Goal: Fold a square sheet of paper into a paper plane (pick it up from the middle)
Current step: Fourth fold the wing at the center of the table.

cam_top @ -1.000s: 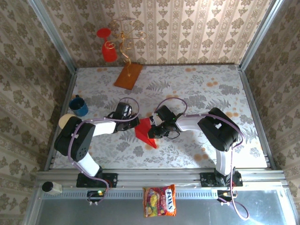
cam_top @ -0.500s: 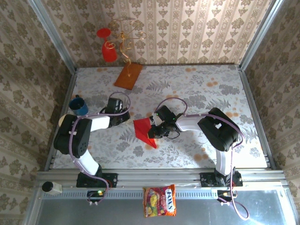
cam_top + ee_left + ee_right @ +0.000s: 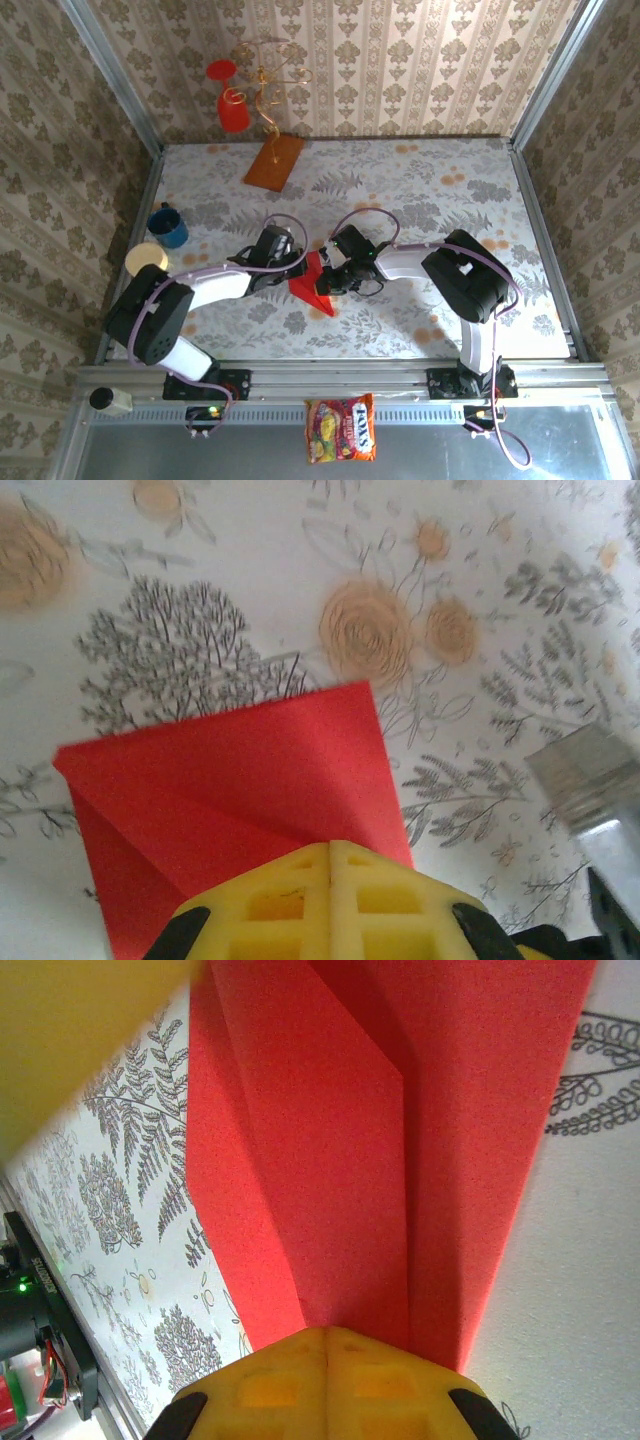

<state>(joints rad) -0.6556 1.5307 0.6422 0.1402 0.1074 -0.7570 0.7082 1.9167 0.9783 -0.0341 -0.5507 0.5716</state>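
Both arms stretch low toward the middle of the table [image 3: 450, 200], with the left gripper [image 3: 287, 262] and right gripper [image 3: 332, 275] flanking the partly folded red paper sheet [image 3: 312, 288] lying there. The wrist views show its creases and each gripper's yellow fingers [image 3: 285, 905] pressed together at the sheet's edge. Half a second ago the left gripper stood back, nearer the blue cup [image 3: 168, 226].
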